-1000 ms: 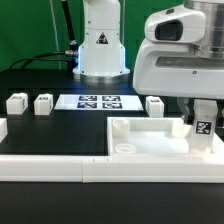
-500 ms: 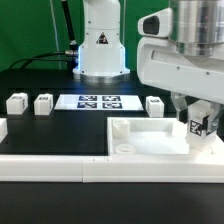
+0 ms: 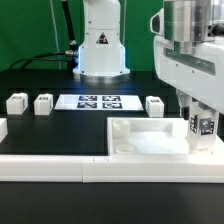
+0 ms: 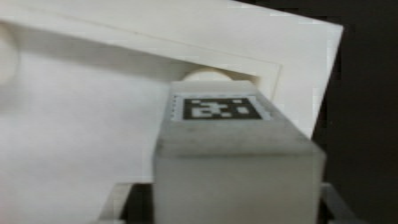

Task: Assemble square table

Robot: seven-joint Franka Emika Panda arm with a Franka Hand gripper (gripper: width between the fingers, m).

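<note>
The white square tabletop (image 3: pixel 160 140) lies at the exterior view's right, against the front rail. My gripper (image 3: pixel 203 124) is shut on a white tagged leg (image 3: pixel 204 125) and holds it over the tabletop's front right corner. In the wrist view the leg (image 4: pixel 228 150) fills the middle, its tagged end pointing at a corner hole (image 4: pixel 212 74) of the tabletop (image 4: pixel 107 110). Three more tagged legs sit on the black table: one (image 3: pixel 155 105) behind the tabletop and two (image 3: pixel 43 102) (image 3: pixel 15 102) at the exterior view's left.
The marker board (image 3: pixel 98 101) lies flat in front of the robot base (image 3: pixel 100 50). A long white border rail (image 3: pixel 60 165) runs along the front edge. A white block (image 3: pixel 3 128) sits at the exterior view's far left.
My gripper has turned with the leg and shifted slightly over the tabletop's front right corner. The other parts have not moved.
</note>
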